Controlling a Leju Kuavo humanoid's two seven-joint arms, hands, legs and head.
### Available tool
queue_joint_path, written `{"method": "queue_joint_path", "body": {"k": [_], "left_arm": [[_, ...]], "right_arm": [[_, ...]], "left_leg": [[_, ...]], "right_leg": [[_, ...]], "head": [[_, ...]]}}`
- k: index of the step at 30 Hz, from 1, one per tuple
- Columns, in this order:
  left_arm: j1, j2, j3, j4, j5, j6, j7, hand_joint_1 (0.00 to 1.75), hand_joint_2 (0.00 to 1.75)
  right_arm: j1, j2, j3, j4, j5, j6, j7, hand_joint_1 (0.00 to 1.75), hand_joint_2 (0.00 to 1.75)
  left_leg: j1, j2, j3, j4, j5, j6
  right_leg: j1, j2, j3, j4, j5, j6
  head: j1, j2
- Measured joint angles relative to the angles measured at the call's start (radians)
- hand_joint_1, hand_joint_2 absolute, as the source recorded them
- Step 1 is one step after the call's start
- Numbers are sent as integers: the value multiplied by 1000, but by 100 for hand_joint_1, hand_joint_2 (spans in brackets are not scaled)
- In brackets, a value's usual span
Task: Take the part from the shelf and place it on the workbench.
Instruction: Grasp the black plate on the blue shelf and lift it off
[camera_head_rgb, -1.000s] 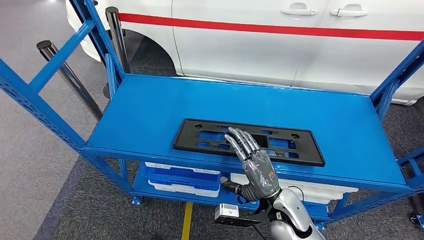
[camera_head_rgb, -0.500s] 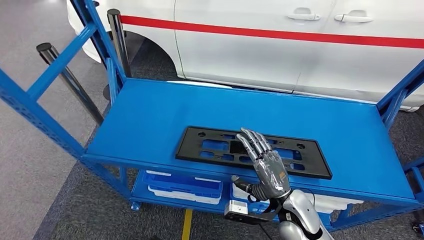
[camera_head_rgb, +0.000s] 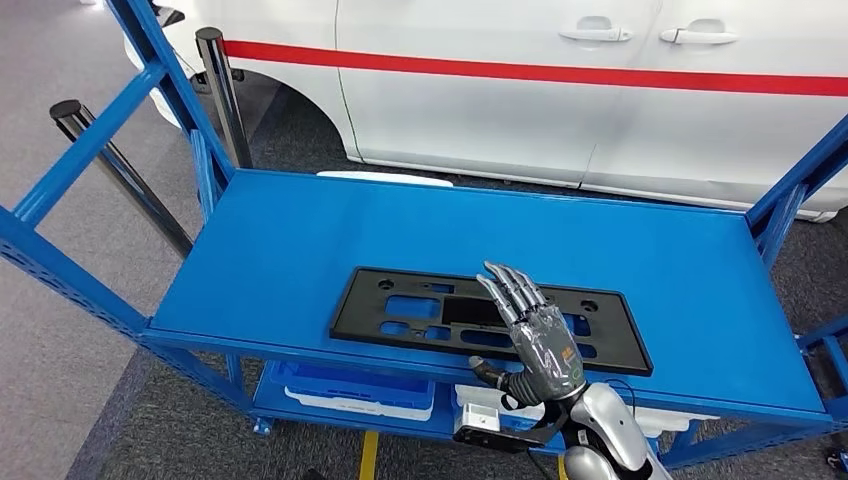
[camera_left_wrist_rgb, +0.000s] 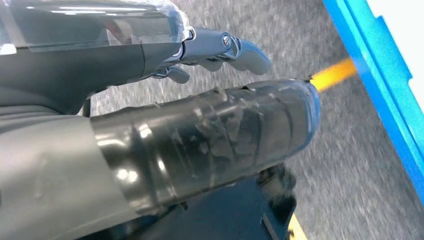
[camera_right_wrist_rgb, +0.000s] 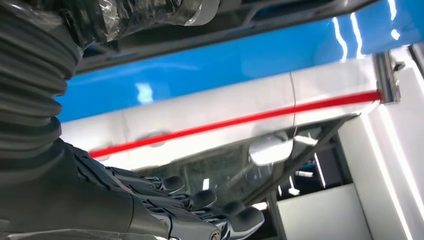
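Hovering over the black part near the shelf's front edge, right robot hand stayed flat, fingers apart, holding nothing; camera shifted.

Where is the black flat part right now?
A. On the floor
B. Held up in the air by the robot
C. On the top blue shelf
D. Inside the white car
C: the black part lies flat on the top blue shelf, with the right hand above it.
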Motion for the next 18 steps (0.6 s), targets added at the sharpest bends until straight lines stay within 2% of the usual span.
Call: {"method": "queue_joint_path", "body": {"k": [3,4,6,8,9,10,11,12,14,15,18], "left_arm": [[-1,-1,0,0,-8,39,15,0,0],[-1,-1,0,0,-10,47,19,0,0],[-3,-3,0,0,-14,57,24,0,0],[-5,-5,0,0,-16,59,27,0,0],[-4,-6,0,0,-16,60,28,0,0],[-4,-6,0,0,-16,60,29,0,0],[-3,-6,0,0,-17,60,29,0,0],[-3,-7,0,0,-17,61,30,0,0],[-4,-7,0,0,-18,62,30,0,0],[-4,-7,0,0,-19,62,30,0,0],[-4,-7,0,0,-19,63,30,0,0]], "right_arm": [[7,-8,-6,-5,-14,24,3,0,175],[8,-11,-8,-8,-19,29,3,0,175],[9,-18,-11,-11,-30,41,3,0,175],[14,-23,-11,-12,-41,54,1,0,175],[17,-26,-11,-11,-49,64,-1,0,175],[19,-29,-11,-12,-57,73,-4,0,175],[20,-33,-11,-12,-65,81,-7,0,175],[20,-36,-11,-12,-72,90,-10,0,175],[20,-41,-11,-12,-84,103,-15,0,175],[21,-42,-11,-12,-89,111,-19,0,175],[22,-49,-11,-12,-103,138,-27,0,175]], "left_leg": [[2,-1,8,-18,-5,12],[5,-1,12,-25,-3,17],[8,2,19,-36,-1,27],[8,3,20,-36,-3,31],[8,2,21,-36,-5,32],[9,2,23,-35,-7,31],[9,1,26,-33,-10,29],[10,0,29,-30,-14,26],[6,-1,29,-19,-24,16],[4,-2,27,-15,-27,10],[3,-1,25,-12,-32,-4]], "right_leg": [[1,-1,-1,-2,-4,14],[0,-2,-6,11,-15,20],[-3,-2,-46,94,-61,29],[-6,-2,-116,223,-111,36],[-8,-2,-141,262,-115,40],[-11,-2,-150,268,-100,42],[-13,-3,-138,232,-67,44],[-16,-4,-111,169,-25,45],[-17,-5,-62,56,23,42],[-15,-4,-50,26,29,39],[-14,-2,-47,13,25,22]], "head": [[0,0],[1,0],[1,0],[2,0],[2,0],[2,0],[2,0],[2,0],[2,0],[1,0],[0,0]]}}
